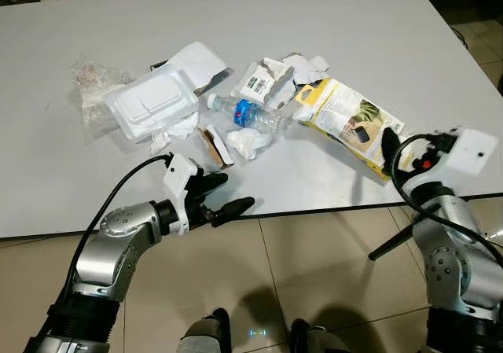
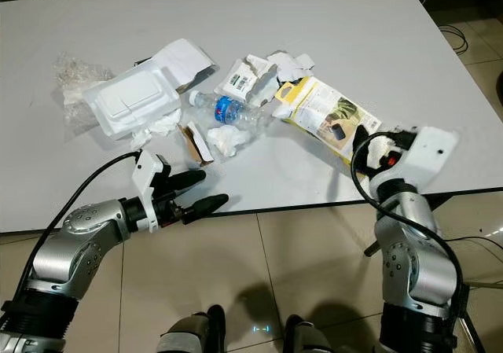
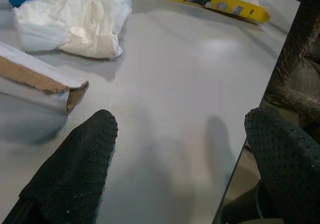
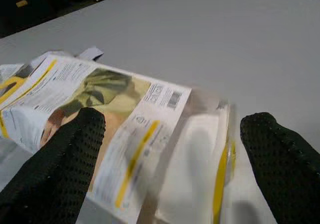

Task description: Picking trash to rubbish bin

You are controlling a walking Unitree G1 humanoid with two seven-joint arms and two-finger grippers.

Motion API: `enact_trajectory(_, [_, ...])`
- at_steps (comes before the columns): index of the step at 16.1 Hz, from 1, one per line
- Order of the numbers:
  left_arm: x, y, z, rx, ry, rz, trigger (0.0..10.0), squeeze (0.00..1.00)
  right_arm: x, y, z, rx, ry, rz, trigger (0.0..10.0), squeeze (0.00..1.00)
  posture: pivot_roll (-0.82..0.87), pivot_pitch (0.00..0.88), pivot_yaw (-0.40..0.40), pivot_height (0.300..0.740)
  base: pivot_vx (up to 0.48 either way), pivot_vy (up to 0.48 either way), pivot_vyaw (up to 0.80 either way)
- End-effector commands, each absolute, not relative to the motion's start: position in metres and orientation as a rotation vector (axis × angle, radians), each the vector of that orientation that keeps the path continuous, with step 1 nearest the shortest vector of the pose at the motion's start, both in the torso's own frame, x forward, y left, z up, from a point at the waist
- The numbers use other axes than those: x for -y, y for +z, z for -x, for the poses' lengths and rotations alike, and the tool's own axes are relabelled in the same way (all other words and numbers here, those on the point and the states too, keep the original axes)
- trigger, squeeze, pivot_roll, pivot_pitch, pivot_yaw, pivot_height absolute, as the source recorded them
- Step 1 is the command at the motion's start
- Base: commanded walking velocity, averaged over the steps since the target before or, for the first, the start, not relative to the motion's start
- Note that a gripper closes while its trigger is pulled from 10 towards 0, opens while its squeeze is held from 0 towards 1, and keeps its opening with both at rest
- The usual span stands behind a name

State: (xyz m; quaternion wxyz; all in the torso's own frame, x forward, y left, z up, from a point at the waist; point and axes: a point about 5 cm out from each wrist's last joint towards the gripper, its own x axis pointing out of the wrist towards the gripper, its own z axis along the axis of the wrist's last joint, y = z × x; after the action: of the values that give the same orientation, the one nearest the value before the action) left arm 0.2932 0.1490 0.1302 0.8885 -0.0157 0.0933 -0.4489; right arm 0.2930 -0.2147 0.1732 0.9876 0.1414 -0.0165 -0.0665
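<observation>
Around the plastic bottle [image 1: 247, 115], mid-desk [image 1: 354, 38]: white foam tray [image 1: 153, 101] and crinkled clear wrap [image 1: 90, 86] on its left, torn white cartons [image 1: 267, 78] just behind, crumpled tissue [image 1: 245, 142] and a small torn cardboard box [image 1: 216, 145] just in front, toward the near edge. Right of the bottle, touching the cartons: yellow printed package [image 1: 350, 125], flat on the desk. Right tool [image 4: 170, 149] at that package's near-right end, fingers [image 4: 65, 149] wide apart, straddling it. Left tool [image 1: 224, 196] nearer than the bottle, at the desk's front edge, fingers [image 3: 80, 169] spread, empty, cardboard box and tissue just ahead.
</observation>
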Motion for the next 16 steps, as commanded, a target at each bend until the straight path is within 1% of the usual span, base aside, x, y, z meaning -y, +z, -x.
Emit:
enact_trajectory(1, [-0.151,0.128,-0.289,-0.209,-0.946,0.025,10.0,0.00,0.215,0.172,-0.294,0.029,-0.123,-0.301,10.0,0.00,0.20,0.246,0.034,0.740,0.000,0.000,0.00])
enact_trajectory(3, [-0.151,0.127,-0.287,-0.212,-0.946,0.024,10.0,0.00,0.212,0.172,-0.296,0.025,-0.108,-0.313,10.0,0.00,0.20,0.246,0.034,0.740,0.000,0.000,0.00])
enact_trajectory(8, [-0.151,0.124,-0.285,-0.224,-0.945,0.019,10.0,0.00,0.196,0.162,-0.303,-0.018,-0.036,-0.347,10.0,0.00,0.21,0.248,0.031,0.740,0.000,0.000,0.00])
enact_trajectory(15, [-0.152,0.122,-0.282,-0.238,-0.945,0.014,10.0,0.00,0.188,0.151,-0.311,-0.048,-0.012,-0.419,10.0,0.00,0.21,0.255,0.032,0.740,0.000,0.000,0.00])
enact_trajectory(16, [-0.153,0.119,-0.283,-0.243,-0.943,0.014,10.0,0.00,0.186,0.150,-0.312,-0.040,-0.004,-0.441,5.0,0.00,0.21,0.255,0.033,0.740,0.000,0.000,0.00])
